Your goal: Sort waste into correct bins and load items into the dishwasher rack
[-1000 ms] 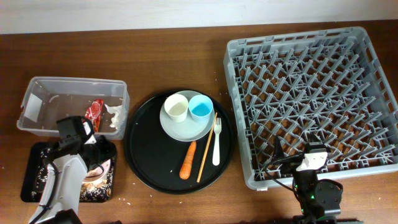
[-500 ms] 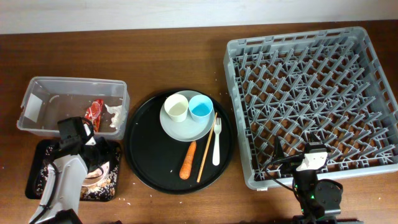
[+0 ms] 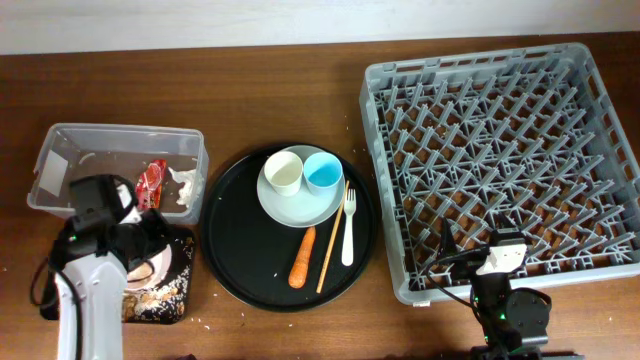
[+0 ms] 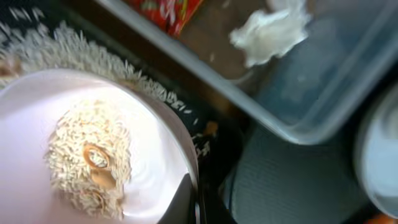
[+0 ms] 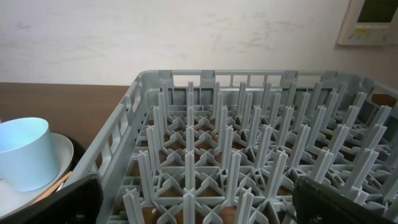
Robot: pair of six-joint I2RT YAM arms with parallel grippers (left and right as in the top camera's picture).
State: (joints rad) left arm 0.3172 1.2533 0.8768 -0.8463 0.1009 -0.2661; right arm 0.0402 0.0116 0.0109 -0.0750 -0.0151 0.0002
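My left gripper [image 4: 194, 200] is shut on the rim of the white bowl [image 4: 37, 130], which holds rice and brown scraps [image 4: 90, 165]. In the overhead view the gripper [image 3: 143, 243] holds the bowl [image 3: 157, 264] over the shallow black tray [image 3: 165, 300], which has rice scattered on it. The clear tub [image 3: 60, 135] holds the red wrapper [image 3: 150, 179] and white tissue [image 3: 185, 186]. The plate [image 3: 305, 205], cream cup [image 3: 283, 172], blue cup [image 3: 323, 173], fork [image 3: 348, 228], chopstick [image 3: 331, 243] and carrot [image 3: 303, 258] lie on the round black tray. My right gripper [image 5: 205, 205] is open and empty above the grey rack [image 3: 505, 150].
The round black tray [image 3: 240, 240] sits between the tub and the rack. The tub's wall [image 4: 267, 106] runs close beside the bowl. The blue cup [image 5: 23, 152] stands left of the rack's near corner in the right wrist view. A few rice grains lie on the table by the black tray.
My left arm has risen a little, with the bowl still gripped over the black tray. The right arm has not moved.
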